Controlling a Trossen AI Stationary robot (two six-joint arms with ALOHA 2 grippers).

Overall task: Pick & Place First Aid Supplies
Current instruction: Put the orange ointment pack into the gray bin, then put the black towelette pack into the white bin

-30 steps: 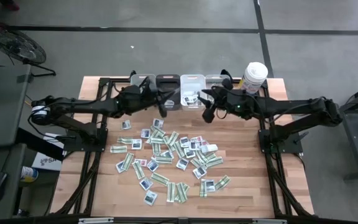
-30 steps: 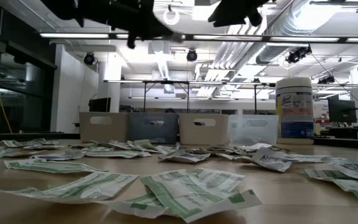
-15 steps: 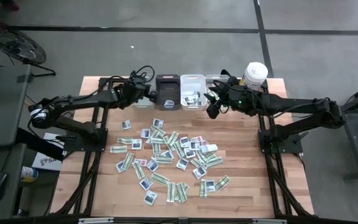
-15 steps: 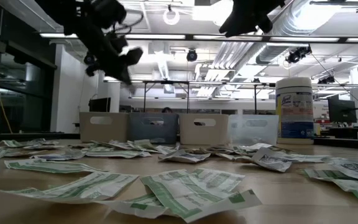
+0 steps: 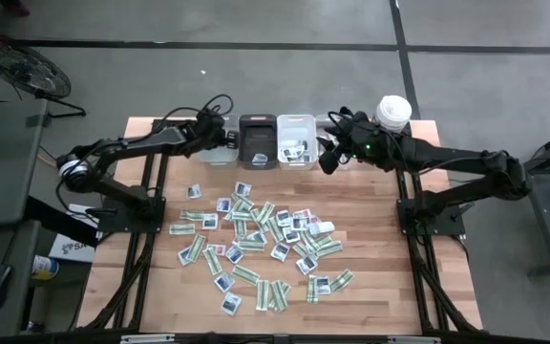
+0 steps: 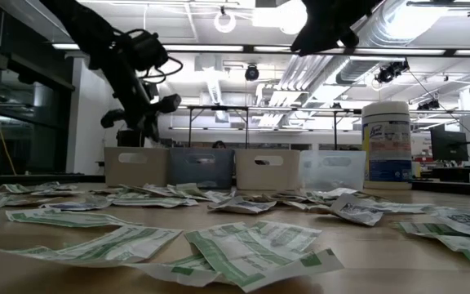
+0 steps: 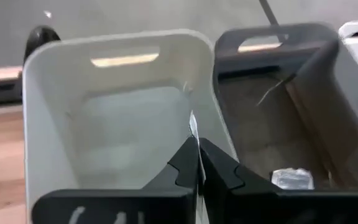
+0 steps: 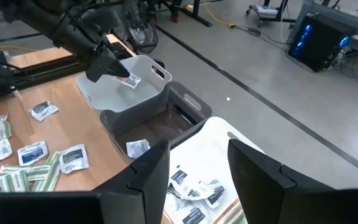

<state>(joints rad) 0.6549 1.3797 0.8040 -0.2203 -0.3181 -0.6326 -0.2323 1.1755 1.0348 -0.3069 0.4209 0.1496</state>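
Observation:
Many small first aid packets (image 5: 261,239), green-and-white strips and white squares, lie flat on the wooden table. Four bins line the far edge: pale (image 5: 213,153), dark grey (image 5: 258,141), white (image 5: 296,139) and clear (image 5: 329,122). My left gripper (image 5: 222,141) hangs over the pale bin (image 7: 104,118), shut on one white packet (image 8: 131,81). My right gripper (image 5: 325,162) hovers open above the table, in front of the white and clear bins, with nothing between its fingers (image 8: 148,171). My left gripper pinches a small white packet between its two fingers. The packet's thin edge (image 7: 192,124) shows beyond the fingertips. The fingers slant down from the table's left side. The packet is lifted clear and hangs over the pale bin's opening.
A tall white canister (image 5: 392,113) stands at the far right, beside the clear bin. The dark grey bin holds one packet (image 7: 289,178), and the white bin several (image 8: 194,186). Bare wood shows along the table's left, right and near edges.
My left gripper has carried its packet along the far edge toward the table's left, from the dark grey bin to above the pale bin. It has sunk and tipped nose-down. My right gripper has drifted slightly toward the far edge, still open.

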